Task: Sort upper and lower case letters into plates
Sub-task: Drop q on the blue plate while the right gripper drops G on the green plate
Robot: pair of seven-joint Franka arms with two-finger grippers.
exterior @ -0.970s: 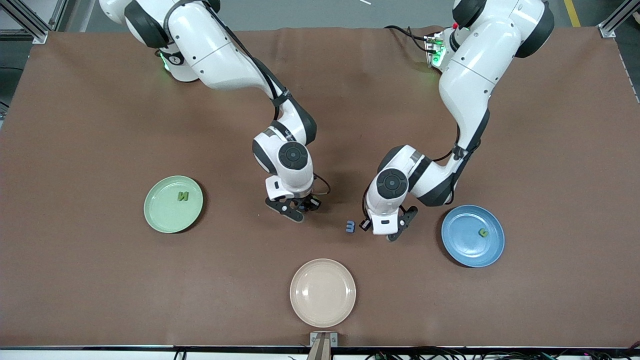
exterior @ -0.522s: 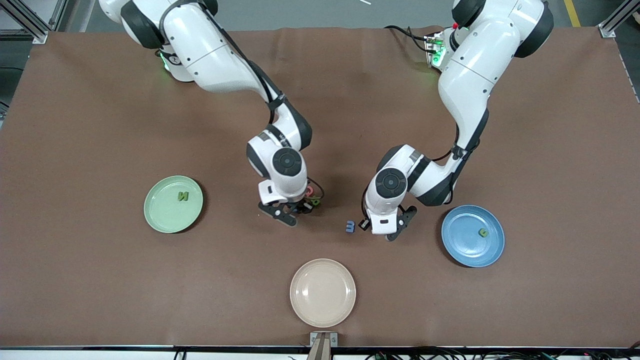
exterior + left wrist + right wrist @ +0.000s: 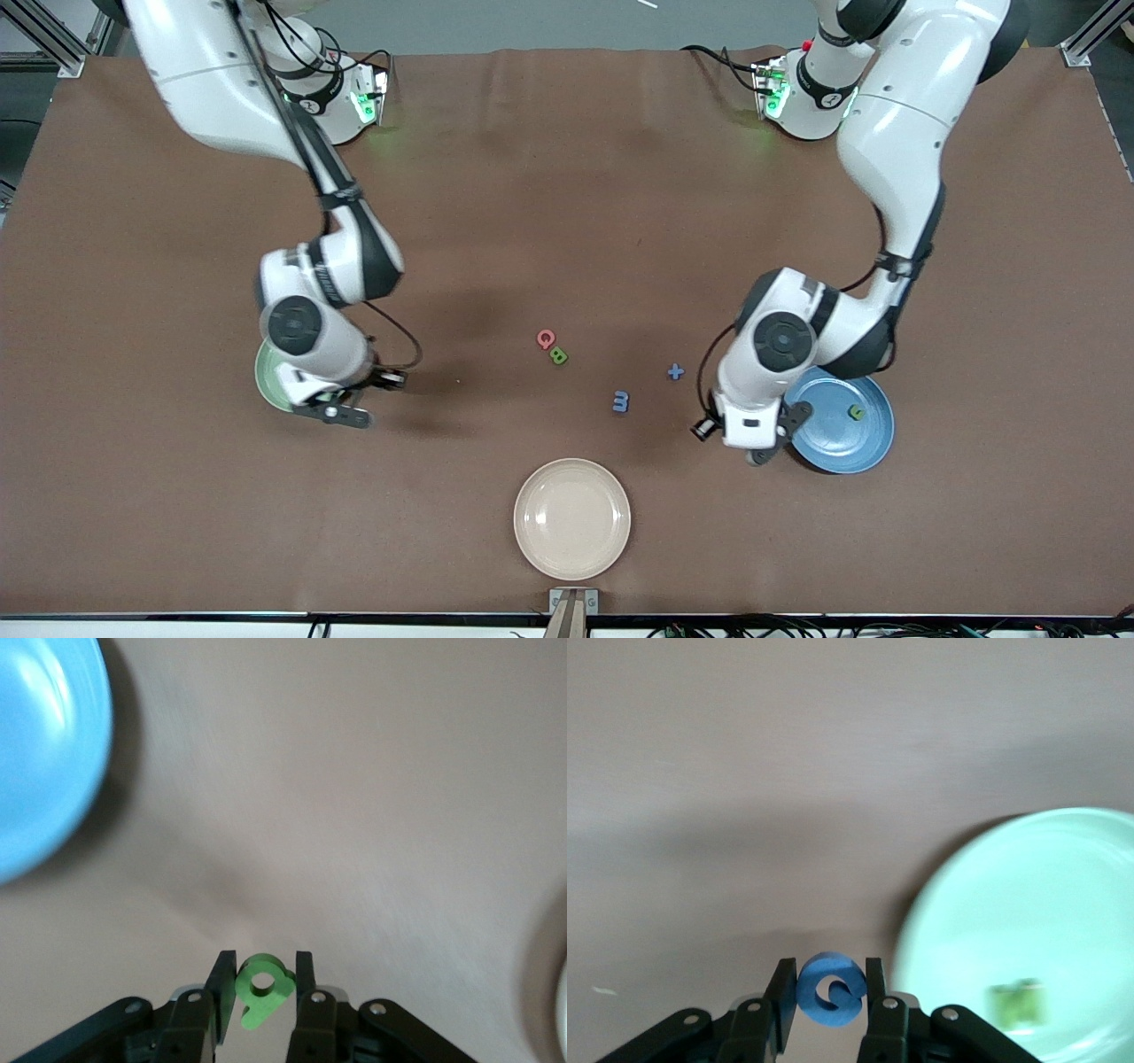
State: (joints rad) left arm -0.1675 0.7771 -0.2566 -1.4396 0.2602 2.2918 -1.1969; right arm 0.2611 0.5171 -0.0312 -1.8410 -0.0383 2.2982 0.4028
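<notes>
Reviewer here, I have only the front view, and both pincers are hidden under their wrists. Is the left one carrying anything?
Observer: Yes. The left wrist view shows the left pincer shut on a small chunky green letter with a round hole.
Operator: And the right one?
Observer: The right pincer is shut on a small chunky blue letter, curled like a G.
Operator: Is that one over its plate?
Observer: Not quite. The right wrist view shows the pale green round plate just beside the pincer, with the brown table under the blue letter.
</notes>
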